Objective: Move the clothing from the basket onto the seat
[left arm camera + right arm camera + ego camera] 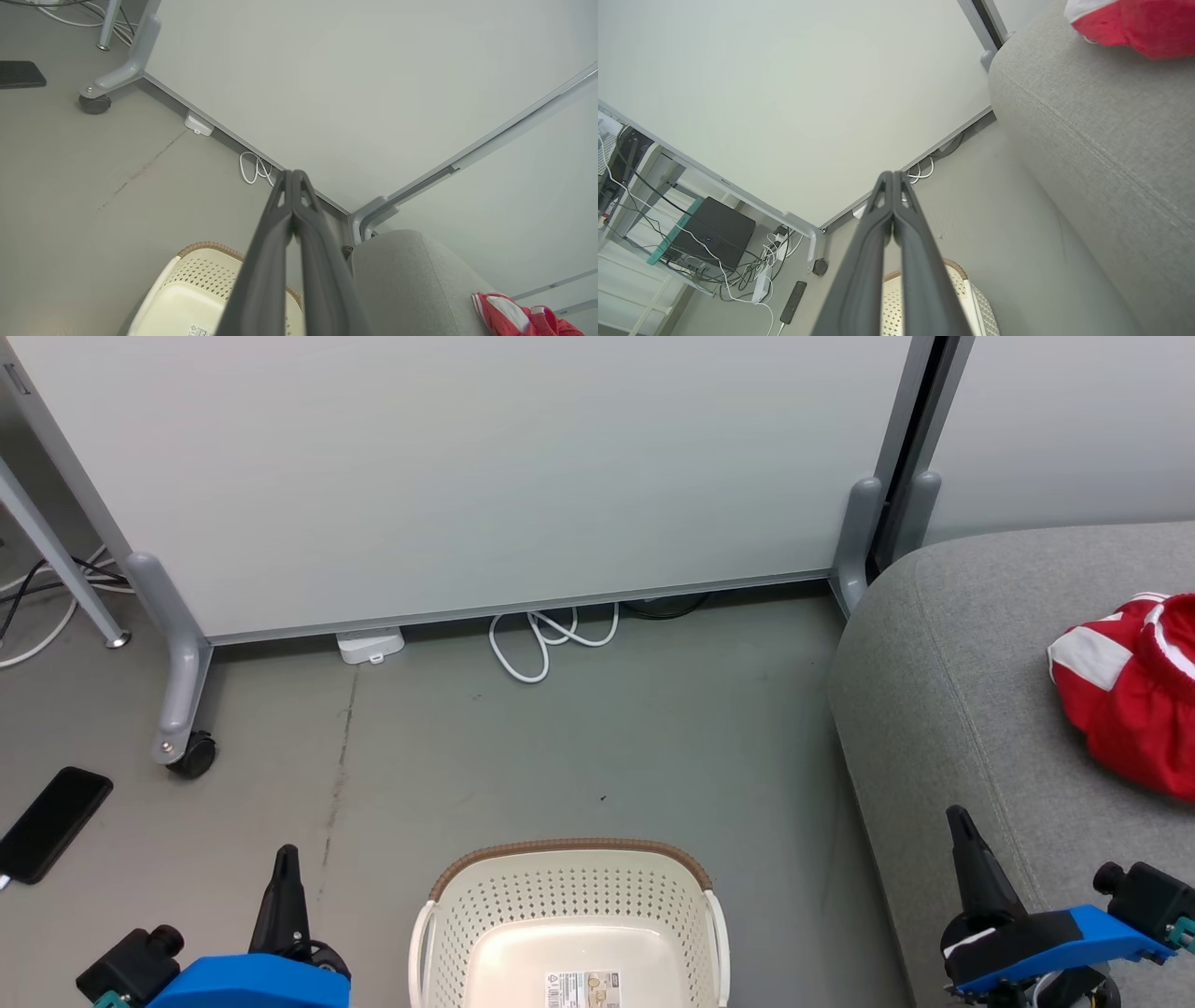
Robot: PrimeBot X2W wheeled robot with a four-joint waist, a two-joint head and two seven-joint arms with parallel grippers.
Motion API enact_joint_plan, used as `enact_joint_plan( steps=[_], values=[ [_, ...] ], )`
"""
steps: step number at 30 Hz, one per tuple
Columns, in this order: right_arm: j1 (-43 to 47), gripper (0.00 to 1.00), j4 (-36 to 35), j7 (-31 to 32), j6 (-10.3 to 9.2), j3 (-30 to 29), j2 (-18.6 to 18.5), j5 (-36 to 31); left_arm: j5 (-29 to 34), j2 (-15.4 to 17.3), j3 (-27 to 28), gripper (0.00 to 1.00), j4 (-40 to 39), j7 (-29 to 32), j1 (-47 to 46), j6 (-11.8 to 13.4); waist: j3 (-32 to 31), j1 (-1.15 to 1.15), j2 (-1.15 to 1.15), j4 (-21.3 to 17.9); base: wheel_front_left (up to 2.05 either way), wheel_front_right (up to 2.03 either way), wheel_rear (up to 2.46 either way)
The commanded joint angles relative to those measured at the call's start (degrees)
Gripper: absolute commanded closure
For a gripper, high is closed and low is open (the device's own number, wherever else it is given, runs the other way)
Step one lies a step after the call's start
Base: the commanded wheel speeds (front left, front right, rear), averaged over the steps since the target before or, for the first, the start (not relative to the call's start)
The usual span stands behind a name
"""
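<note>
Lying bunched in one soft heap, the bright red fabric clothing (pixel 1130 695) with white panels and white trim rests on the light grey woven-upholstery seat (pixel 952 709), a rounded cushion with a stitched seam near its edge. Whether the heap is one garment or two cannot be told.

On the floor just left of the seat stands one cream-white plastic basket (pixel 569 851). Its walls are pierced with rows of small holes, its rim is brown and woven-looking, and it has two moulded side handles. Its smooth bottom carries a single printed sticker (pixel 583 987), the writing too small to read.

Two pincers show, each a pair of long dark matte fingers on a blue housing. The left pincer (pixel 285 855) is closed tight and grips nothing, over the floor left of the basket. The right pincer (pixel 958 816) is also fully closed and empty, by the seat's edge, well apart from the clothing.

A dull grey floor (pixel 579 747) bears one flat black phone (pixel 51 821), one looped white cable (pixel 551 639) and one small white box (pixel 371 645), below a pale smooth partition panel (pixel 467 476).
</note>
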Motion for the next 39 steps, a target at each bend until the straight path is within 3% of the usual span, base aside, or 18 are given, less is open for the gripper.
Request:
enact_joint_plan(
  steps=[1, 39],
  values=[
    [-1.62, 1.00, -1.02, 0.40, 0.02, -0.31, -0.08, 2.01, -1.88, 0.19, 0.47, 1.00, -1.09, 0.41, -1.89, -0.06, -0.01, 0.00, 0.00, -0.01, 0.00, 0.00, 0.00],
    [-2.62, 1.00, -1.96, 5.02, 0.03, -2.12, -0.10, 27.89, -25.67, -0.18, 3.18, 1.00, -2.92, 6.80, -4.21, -0.12, -0.24, 0.00, 0.00, -0.23, 0.00, 0.00, 0.00]
  ],
)
